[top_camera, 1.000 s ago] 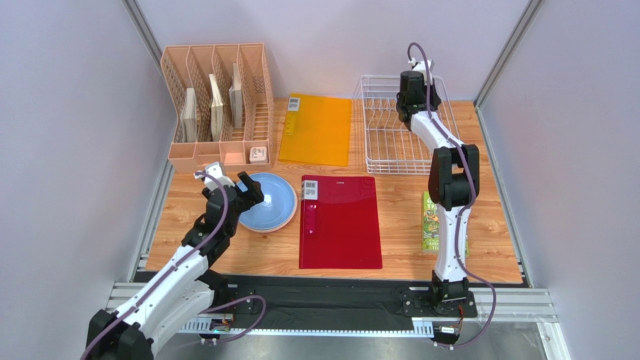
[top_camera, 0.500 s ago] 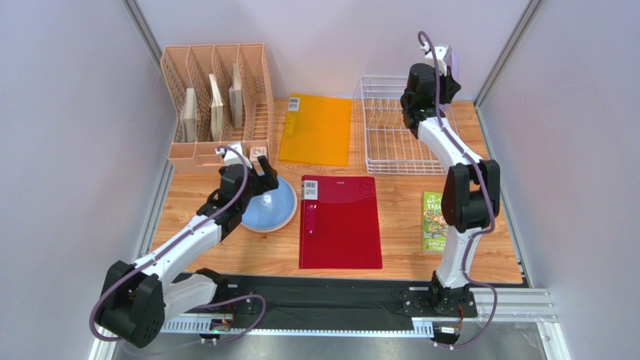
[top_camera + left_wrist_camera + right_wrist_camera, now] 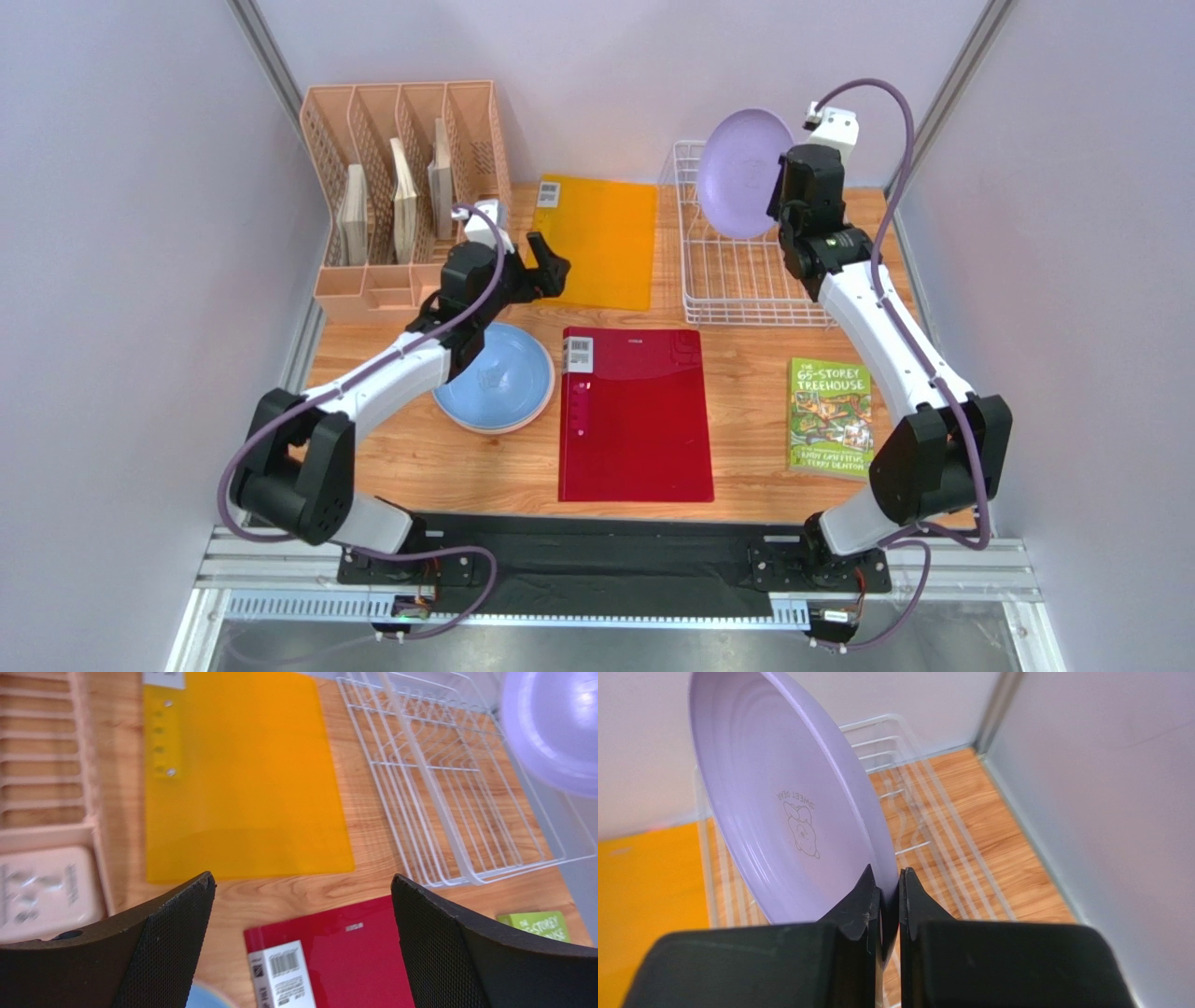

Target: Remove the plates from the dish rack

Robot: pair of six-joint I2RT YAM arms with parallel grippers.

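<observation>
The right hand is closed narrow on the lower rim of a round, shallow lavender matte plate, pinching it between both black fingers; in the right wrist view the hand holds the plate on edge, its small printed centre mark facing the camera. The plate hangs in the air above the far end of the white wire dish rack, clear of the wires, and the rack stands at the far right of the wooden desk. The left hand is spread wide and holds nothing; it hovers over the near edge of a flat orange-yellow plastic folder. Below the left arm a round light blue matte plate lies flat on the desk, just left of a dark red folder. A green paperback book lies near the right edge, and a peach slotted plastic organizer stands at the far left.
</observation>
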